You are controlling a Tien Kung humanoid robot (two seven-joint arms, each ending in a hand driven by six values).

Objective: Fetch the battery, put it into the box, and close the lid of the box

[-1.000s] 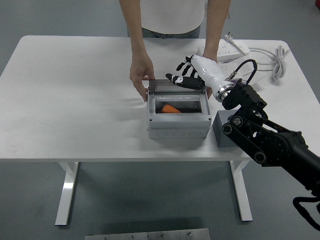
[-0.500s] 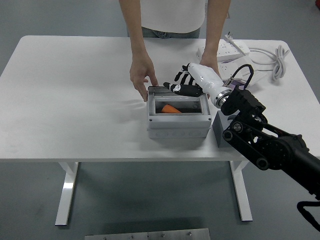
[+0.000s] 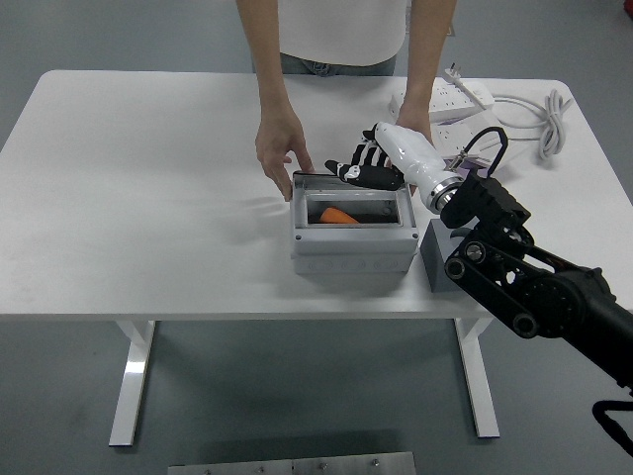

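A grey plastic box [image 3: 353, 240] stands near the table's front middle. Inside it lies an orange battery [image 3: 337, 216]. The box's dark see-through lid [image 3: 351, 187] stands raised, clear of the opening, hinged at the back. My right hand [image 3: 364, 167], white-backed with black fingers, rests spread on top of the lid's raised edge and holds nothing. A person's hand [image 3: 278, 150] steadies the box's far-left corner; the person's other hand is behind my right hand. My left arm is out of view.
A small dark grey block [image 3: 442, 259] sits just right of the box, under my right forearm. A white power strip [image 3: 450, 102] and its coiled cable [image 3: 543, 124] lie at the back right. The person stands at the far edge.
My right hand has pressed down and slightly left on the lid, which has swung forward from leaning back to about upright. The person's hand stays at the corner.
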